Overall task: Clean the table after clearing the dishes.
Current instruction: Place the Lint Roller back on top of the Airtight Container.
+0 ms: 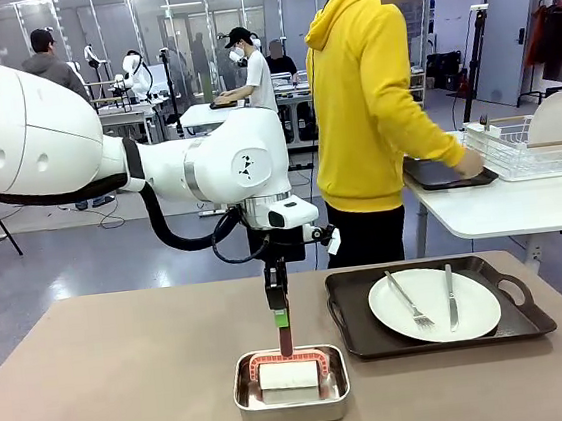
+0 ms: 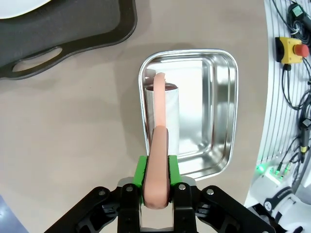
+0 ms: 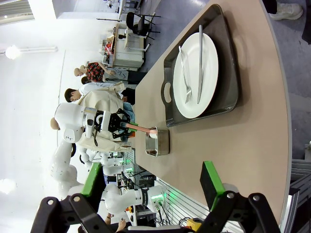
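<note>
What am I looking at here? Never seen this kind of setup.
A two-armed robot works at a table. The front picture looks across it from between the arms; the other two come from cameras on each wrist. The left hand is shut on the pink handle of a white roller sitting in a steel pan. The right hand is open and empty. Beside the pan, a dark tray carries a plate, fork and knife. Behind, a person in yellow stands at another tray.
</note>
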You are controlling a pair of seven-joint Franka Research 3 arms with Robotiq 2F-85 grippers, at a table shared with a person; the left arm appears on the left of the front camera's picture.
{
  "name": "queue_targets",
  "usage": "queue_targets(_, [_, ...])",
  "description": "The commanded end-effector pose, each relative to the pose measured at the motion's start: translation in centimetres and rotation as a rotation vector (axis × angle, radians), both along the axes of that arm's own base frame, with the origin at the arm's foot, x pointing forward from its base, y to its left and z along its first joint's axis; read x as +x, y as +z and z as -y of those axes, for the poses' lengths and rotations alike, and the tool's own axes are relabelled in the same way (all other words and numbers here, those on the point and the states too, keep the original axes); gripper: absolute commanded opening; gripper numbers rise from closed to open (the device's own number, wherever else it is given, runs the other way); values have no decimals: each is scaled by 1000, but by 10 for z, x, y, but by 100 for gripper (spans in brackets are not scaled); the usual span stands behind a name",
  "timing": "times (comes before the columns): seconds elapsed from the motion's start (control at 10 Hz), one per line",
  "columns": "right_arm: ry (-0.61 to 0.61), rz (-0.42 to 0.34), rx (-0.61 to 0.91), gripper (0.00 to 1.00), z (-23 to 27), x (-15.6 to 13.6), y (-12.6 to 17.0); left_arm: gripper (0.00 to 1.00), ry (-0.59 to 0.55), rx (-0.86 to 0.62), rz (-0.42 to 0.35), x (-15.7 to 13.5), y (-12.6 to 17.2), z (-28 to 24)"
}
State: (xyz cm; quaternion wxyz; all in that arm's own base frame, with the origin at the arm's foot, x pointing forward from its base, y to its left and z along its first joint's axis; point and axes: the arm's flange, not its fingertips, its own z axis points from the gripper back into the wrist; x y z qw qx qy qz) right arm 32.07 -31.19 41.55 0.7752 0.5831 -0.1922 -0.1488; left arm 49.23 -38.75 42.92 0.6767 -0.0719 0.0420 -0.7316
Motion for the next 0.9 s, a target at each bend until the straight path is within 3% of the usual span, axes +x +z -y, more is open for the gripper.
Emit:
queue_targets(0.0, [0, 7, 0, 100, -1, -1, 3, 30, -24, -8, 23, 7, -11, 0])
queue_targets(0.7, [0, 7, 0, 100, -1, -1, 3, 95, -25, -41, 55, 6, 15, -5])
queue_targets(0.8, [0, 7, 0, 100, -1, -1, 3, 100, -26, -39, 56, 6, 15, -5])
